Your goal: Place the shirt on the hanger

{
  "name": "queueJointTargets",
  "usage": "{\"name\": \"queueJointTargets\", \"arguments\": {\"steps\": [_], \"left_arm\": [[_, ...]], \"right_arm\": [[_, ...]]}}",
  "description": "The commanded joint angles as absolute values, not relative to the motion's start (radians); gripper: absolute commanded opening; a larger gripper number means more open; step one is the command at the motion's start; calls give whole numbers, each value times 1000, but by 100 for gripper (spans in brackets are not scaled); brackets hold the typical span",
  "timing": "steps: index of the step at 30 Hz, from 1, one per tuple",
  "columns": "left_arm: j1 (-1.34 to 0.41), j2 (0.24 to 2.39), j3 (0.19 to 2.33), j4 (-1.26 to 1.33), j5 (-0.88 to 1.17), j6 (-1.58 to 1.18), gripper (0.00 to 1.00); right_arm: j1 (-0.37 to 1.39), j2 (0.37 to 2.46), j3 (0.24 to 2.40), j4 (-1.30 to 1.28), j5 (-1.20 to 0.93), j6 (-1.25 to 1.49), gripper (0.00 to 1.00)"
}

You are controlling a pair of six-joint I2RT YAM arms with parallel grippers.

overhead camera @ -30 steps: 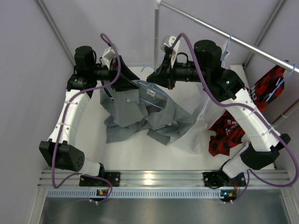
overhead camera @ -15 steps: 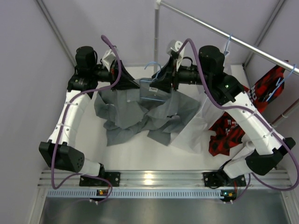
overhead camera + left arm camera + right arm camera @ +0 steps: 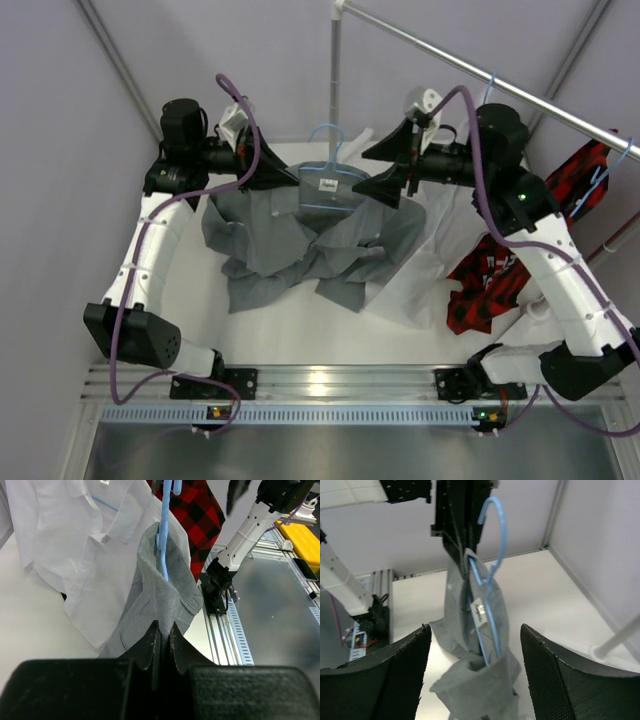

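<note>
The grey shirt (image 3: 300, 240) hangs with its collar end lifted and its lower part crumpled on the white table (image 3: 300, 325). The light-blue hanger (image 3: 330, 172) sits inside the collar with its hook (image 3: 326, 134) sticking up. My left gripper (image 3: 292, 180) is shut on the shirt's shoulder fabric (image 3: 161, 595) just below the hanger (image 3: 164, 540). My right gripper (image 3: 362, 174) stands open to the right of the hanger, touching nothing. In the right wrist view the shirt (image 3: 470, 680) and hanger (image 3: 492, 560) hang ahead of my right gripper (image 3: 475, 627).
A white shirt (image 3: 430, 260) lies to the right of the grey one, and a red-and-black garment (image 3: 480, 290) is beyond it. A metal rail (image 3: 480, 75) crosses the back right on a vertical pole (image 3: 335, 60). The red-and-black garment (image 3: 580, 190) hangs from the rail.
My right gripper has opened, let go of the hanger and drawn back to the right. The left gripper has closed on the shirt, and the hanger now stands more upright.
</note>
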State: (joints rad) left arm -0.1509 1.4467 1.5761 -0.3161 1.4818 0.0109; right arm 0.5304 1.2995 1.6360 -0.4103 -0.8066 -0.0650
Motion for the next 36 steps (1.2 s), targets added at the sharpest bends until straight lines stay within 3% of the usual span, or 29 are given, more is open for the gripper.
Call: {"name": "queueJointTargets", "arguments": {"steps": [1,3,4,5,7,13,24,31,36], "left_arm": [[-146,1445,1611,-276,1674,41,0],[-146,1434,1612,-276,1674,46,0],[-144,1433,1615,-275,1672,46,0],[-144,1428,1624,-275,1672,43,0],[-141,1427,1634,-275,1675,35,0],[-141,1422,1637,-276,1674,34,0],[-149,1364,1631,-275,1674,37,0],[-167,1344,1632,-276,1675,43,0],[-170,1351,1643,-275,1675,25,0]], "right_arm": [[428,1244,1637,-356,-850,-38,69],[370,1236,1632,-434,-851,-86,66],[362,1233,1631,-483,-835,-122,59],[354,1230,1629,-532,-828,-211,57],[350,1221,1620,-678,-836,-364,57],[353,1215,1637,-805,-902,-509,56],[360,1333,1696,-801,-914,-546,57],[382,1385,1743,-749,-1093,-548,57],[391,1388,1750,-808,-1109,-607,58]]}}
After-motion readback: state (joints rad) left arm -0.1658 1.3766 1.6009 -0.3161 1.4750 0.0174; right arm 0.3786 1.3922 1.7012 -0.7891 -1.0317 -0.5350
